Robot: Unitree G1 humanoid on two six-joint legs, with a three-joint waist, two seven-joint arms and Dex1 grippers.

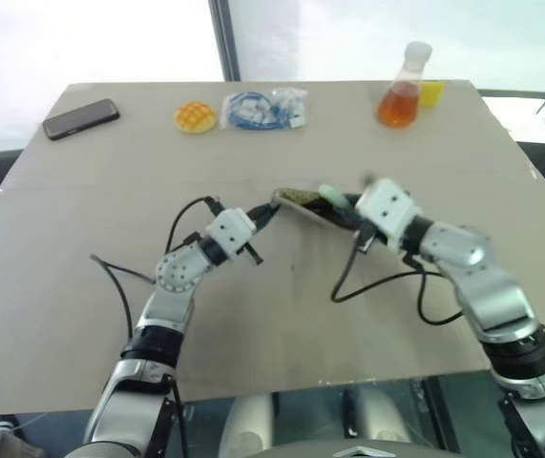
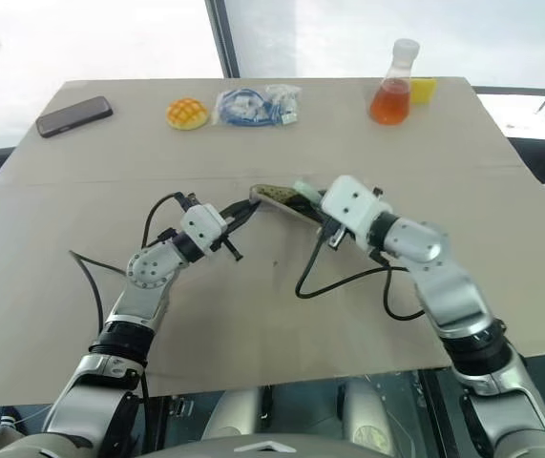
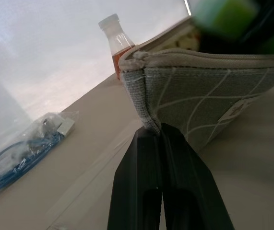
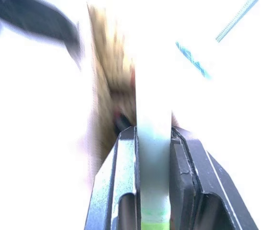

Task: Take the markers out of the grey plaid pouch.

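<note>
1. The grey plaid pouch [image 3: 208,91] sat near the middle of the table [image 1: 282,324], between your two arms; its mouth was open, and its long side ran across the table from your left hand to your right.
2. Your left gripper [image 3: 161,136] had its two black fingers pressed together on the pouch's end corner; it held that end up off the table.
3. Your right gripper [image 4: 153,139] was pinching the pale mint-green marker [image 4: 153,158]; the marker stood straight between the fingers and pointed toward the pouch's open mouth.
4. I think you were in the pulling-out step; the mint marker looked partly out of the pouch, but I could not tell how much was left inside.
5. Next you would need to pull the marker along its own length, away from the pouch, while your left gripper held the pouch firm; then put it down on the table.
6. Far from the pouch, at the table's back edge, lay a phone [image 1: 81,118], a yellow bun [image 1: 195,116], a clear bag with blue cable [image 1: 262,109] and a flask of orange liquid [image 1: 402,91].
</note>
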